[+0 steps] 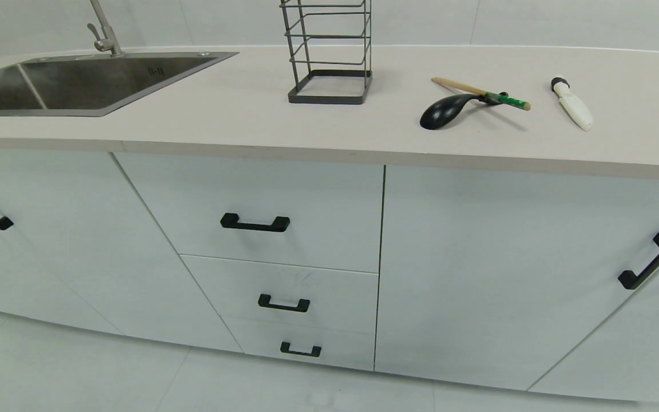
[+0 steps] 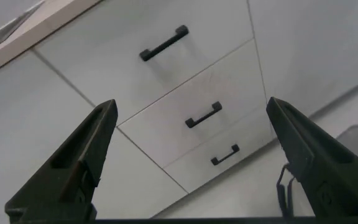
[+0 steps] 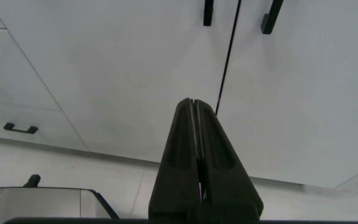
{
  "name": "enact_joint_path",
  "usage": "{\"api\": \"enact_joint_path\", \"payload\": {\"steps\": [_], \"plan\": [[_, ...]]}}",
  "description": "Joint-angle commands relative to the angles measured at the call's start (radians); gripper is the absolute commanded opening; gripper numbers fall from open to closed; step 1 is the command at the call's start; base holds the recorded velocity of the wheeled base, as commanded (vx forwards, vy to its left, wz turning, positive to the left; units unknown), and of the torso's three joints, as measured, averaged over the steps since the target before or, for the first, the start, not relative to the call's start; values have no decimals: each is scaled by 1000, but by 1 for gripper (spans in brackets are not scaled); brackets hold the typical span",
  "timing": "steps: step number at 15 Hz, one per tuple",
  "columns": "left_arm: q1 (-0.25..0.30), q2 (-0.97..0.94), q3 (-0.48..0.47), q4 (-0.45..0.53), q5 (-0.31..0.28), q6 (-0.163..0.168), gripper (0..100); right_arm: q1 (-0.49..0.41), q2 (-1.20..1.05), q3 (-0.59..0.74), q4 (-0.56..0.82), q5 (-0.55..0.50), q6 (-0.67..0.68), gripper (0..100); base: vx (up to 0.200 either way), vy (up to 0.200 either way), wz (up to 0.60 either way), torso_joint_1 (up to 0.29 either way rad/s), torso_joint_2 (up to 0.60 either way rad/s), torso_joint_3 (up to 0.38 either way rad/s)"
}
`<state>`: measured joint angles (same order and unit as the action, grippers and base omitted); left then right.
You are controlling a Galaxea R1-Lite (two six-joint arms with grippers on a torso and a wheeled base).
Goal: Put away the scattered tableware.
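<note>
You are viewing the left gripper (image 2: 191,107) standing wide apart, holding nothing, facing the drawers (image 2: 185,87). The right gripper (image 3: 194,106) is sitting pressed together, empty. The spoon (image 1: 443,112), chopsticks (image 1: 481,93) and white tool (image 1: 573,105) are lying on the counter (image 1: 221,114), right of the rack (image 1: 328,57).

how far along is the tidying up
Nothing looks done: the black spoon, chopsticks and white tool lie on the counter, none in the wire rack. Nothing is in hand: the left gripper is open, the right gripper shut empty, both facing the cabinet fronts. All three remain to put away.
</note>
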<state>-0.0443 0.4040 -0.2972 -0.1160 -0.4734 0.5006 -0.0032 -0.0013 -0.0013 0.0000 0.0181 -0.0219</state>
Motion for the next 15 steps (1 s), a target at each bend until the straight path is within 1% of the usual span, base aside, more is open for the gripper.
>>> {"api": "enact_joint_path", "payload": {"steps": [1, 2, 3, 5, 6, 7, 8, 9, 10, 11, 12, 14, 15], "plan": [[-11, 193, -30, 1, -33, 76, 100, 0, 1, 0, 0, 0, 0, 0, 0, 0, 0, 0, 0, 0], [-42, 236, -26, 1, -53, 134, 100, 0, 1, 0, 0, 0, 0, 0, 0, 0, 0, 0, 0, 0], [-85, 269, -26, 1, -65, 187, 100, 0, 1, 0, 0, 0, -1, 0, 0, 0, 0, 0, 0, 0], [-164, 351, -26, 7, -65, 285, 100, 0, 1, 0, 0, 0, -1, 0, 0, 0, 0, 0, 0, 0], [-183, 404, -28, 7, -65, 334, 100, 0, 1, 0, 0, 0, 0, 0, 0, 0, 0, 0, 0, 0], [-183, 443, -28, 7, -65, 366, 100, 0, 1, 0, 0, 0, -1, 0, 0, 0, 0, 0, 0, 0], [-184, 519, -30, 9, -67, 430, 100, 0, 1, 0, 0, 0, 0, 0, 0, 0, 0, 0, 0, 0], [-186, 579, -33, 7, -67, 480, 100, 0, 1, 0, 0, 0, -1, 0, 0, 0, 0, 0, 0, 0], [-186, 619, -40, 9, -62, 518, 100, 0, 1, 0, 0, 0, 0, 0, 0, 0, 0, 0, 0, 0], [-186, 656, -56, 7, -53, 547, 100, 0, 1, 0, 0, 0, 0, 0, 0, 0, 0, 0, 0, 0], [-197, 680, -72, 9, -33, 564, 100, 0, 1, 0, 0, 0, -1, 0, 0, 0, 0, 0, 0, 0], [-249, 685, -76, 9, 6, 565, 100, 0, 1, 0, 0, 0, -1, 0, 0, 0, 0, 0, 0, 0], [-287, 688, -76, 12, 48, 565, 100, 0, 1, 0, 0, 0, -1, 0, 0, 0, 0, 0, 0, 0]]}}
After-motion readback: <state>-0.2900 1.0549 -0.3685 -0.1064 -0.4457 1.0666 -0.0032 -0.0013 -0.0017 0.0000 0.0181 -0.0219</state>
